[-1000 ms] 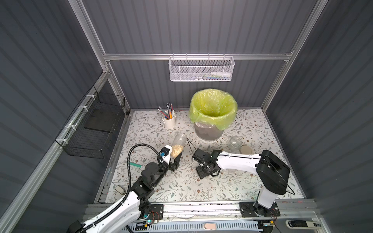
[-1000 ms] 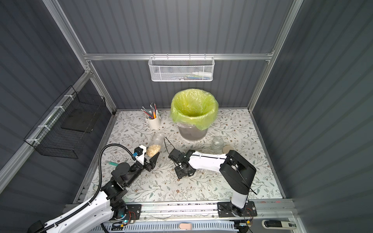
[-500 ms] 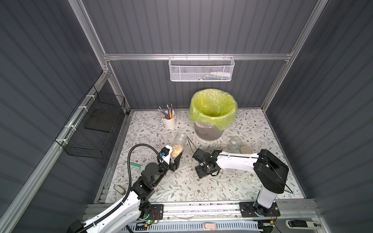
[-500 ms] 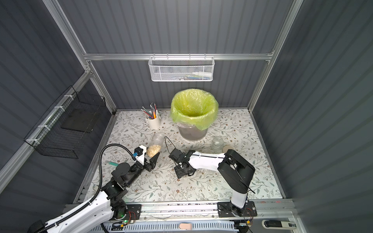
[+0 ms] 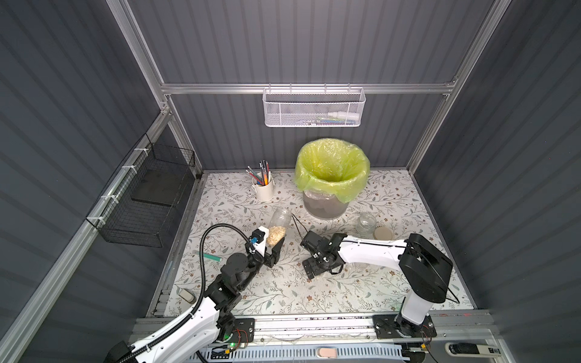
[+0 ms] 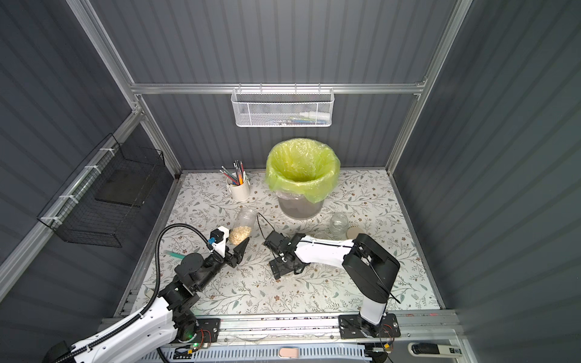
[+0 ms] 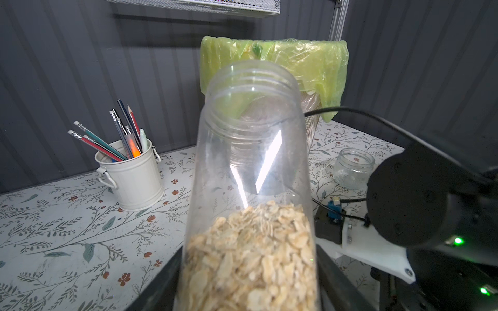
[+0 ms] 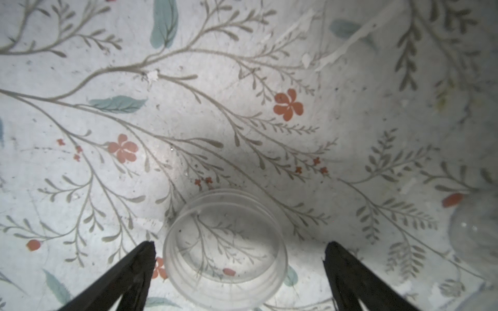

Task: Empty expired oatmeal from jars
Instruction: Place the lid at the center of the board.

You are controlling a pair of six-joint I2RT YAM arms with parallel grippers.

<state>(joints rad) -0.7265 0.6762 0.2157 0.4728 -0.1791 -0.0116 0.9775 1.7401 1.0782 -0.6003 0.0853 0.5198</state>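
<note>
My left gripper (image 5: 271, 246) is shut on the base of a tall clear jar (image 5: 278, 224). This jar is tilted, its open mouth toward the bin, and the oatmeal (image 7: 250, 255) lies heaped at its lower end between the fingers. My right gripper (image 8: 240, 250) points down at the table, open wide, with a clear round lid (image 8: 225, 247) lying flat between its fingertips and touching neither. In both top views a squat empty jar (image 5: 366, 223) stands near the bin, with a beige disc lid (image 5: 383, 234) beside it. Another glass thing (image 8: 474, 237) shows at the edge of the right wrist view.
A grey bin with a yellow-green bag (image 5: 331, 176) stands at the back centre, and a white mug of pencils (image 5: 264, 188) is to its left. A teal stick (image 5: 212, 257) lies by the left edge. A black wire basket (image 5: 147, 201) hangs on the left wall.
My right gripper's jaws have spread wide apart over the table, where the clear lid lies. The left arm and its jar have not moved.
</note>
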